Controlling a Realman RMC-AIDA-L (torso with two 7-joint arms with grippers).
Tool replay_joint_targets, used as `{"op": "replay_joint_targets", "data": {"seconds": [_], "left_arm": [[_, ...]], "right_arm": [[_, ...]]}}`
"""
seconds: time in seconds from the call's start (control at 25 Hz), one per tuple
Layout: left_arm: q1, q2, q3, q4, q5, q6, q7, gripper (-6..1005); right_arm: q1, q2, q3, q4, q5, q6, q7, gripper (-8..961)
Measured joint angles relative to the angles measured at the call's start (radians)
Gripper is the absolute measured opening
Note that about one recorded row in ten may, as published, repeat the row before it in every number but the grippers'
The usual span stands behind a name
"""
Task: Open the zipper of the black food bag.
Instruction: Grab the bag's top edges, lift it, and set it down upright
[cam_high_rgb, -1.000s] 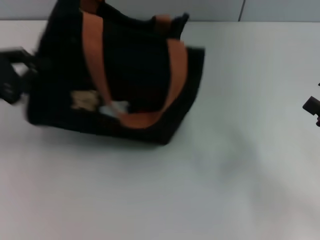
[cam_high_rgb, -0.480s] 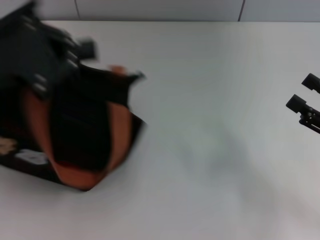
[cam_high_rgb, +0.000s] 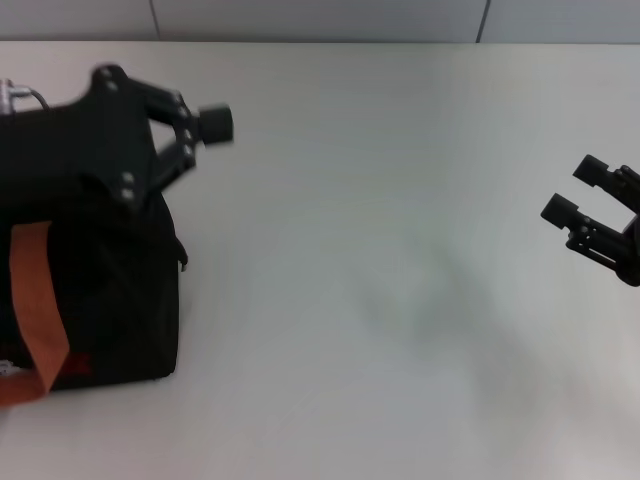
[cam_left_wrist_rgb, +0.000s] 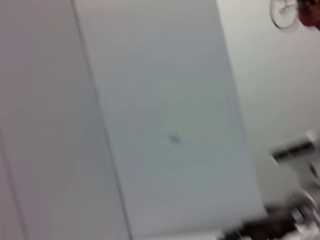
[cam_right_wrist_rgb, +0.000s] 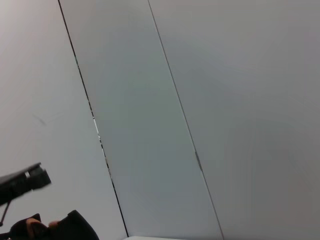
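The white counter (cam_high_rgb: 400, 300) is carrying the black food bag (cam_high_rgb: 110, 300) at the frame's lower left, one orange strap (cam_high_rgb: 35, 300) showing. The left end effector (cam_high_rgb: 185, 135) is hovering above its top, fingers nearly shut. The right end effector (cam_high_rgb: 580, 195) is hanging at the right edge, fingers apart.

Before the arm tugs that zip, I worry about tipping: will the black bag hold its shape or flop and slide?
The black food bag stands boxy with upright sides, so it probably keeps its shape. It is fabric, so likely to give under the left hand at its top. On the smooth table it may well slide.
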Motion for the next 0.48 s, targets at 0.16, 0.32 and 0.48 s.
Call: {"op": "replay_joint_targets", "data": {"seconds": [0.16,0.32,0.48], "left_arm": [[0.016,0.007,-0.074,-0.086,-0.094,0.01,0.001,47],[0.077,0.034,-0.22,-0.2,-0.125,0.044,-0.079,71],[0.143,0.046,-0.317,-0.273,-0.131,0.074,-0.065,95]], "right_arm": [[0.004,0.001,0.0,0.001,0.0,0.012,0.0,830],[0.005,0.002,0.009,0.001,0.004,0.016,0.0,831],[0.005,0.001,0.012,0.0,0.007,0.025,0.0,831]]}}
